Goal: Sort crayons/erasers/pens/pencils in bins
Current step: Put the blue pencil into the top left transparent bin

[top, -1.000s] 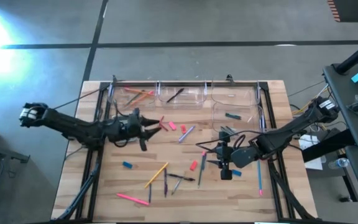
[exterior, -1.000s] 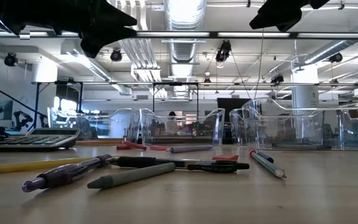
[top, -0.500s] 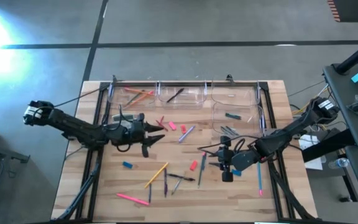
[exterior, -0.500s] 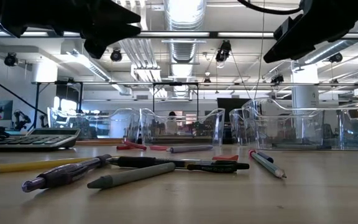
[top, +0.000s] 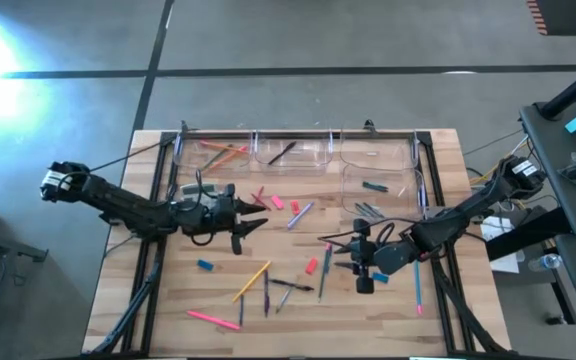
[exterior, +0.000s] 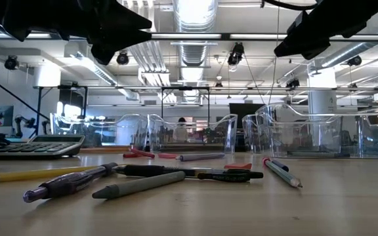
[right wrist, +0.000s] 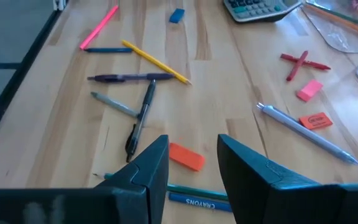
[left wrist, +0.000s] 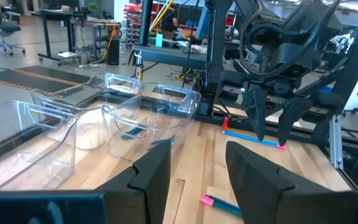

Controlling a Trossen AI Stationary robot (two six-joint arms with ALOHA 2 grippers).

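Observation:
My right gripper (top: pixel 336 256) hangs open above the table's middle right, its fingers (right wrist: pixel 154 165) either side of an orange eraser (right wrist: pixel 186 156) lying on the wood below, without touching it. My left gripper (top: pixel 260 214) is open and empty over the table's left middle, pointing level toward the right arm. Loose on the table lie a yellow pencil (right wrist: pixel 155 62), a pink pencil (right wrist: pixel 98 28), dark pens (right wrist: pixel 129 78), a grey pen (right wrist: pixel 307 134), crossed red crayons (right wrist: pixel 303 61), pink erasers (top: pixel 276 201) and a blue eraser (top: pixel 205 265). Clear bins (top: pixel 293 151) stand along the far edge.
A grey calculator (exterior: pixel 35 145) sits at the left, under my left arm. One more bin (top: pixel 378 185) stands in front of the far right one. A blue crayon (right wrist: pixel 191 200) and a green pencil (right wrist: pixel 194 188) lie just under my right fingers. Metal frame rails run along both table sides.
My right gripper has come down toward the table over the orange eraser. My left gripper has shifted a little toward the table's right and near edge, staying level. Nothing on the table has moved.

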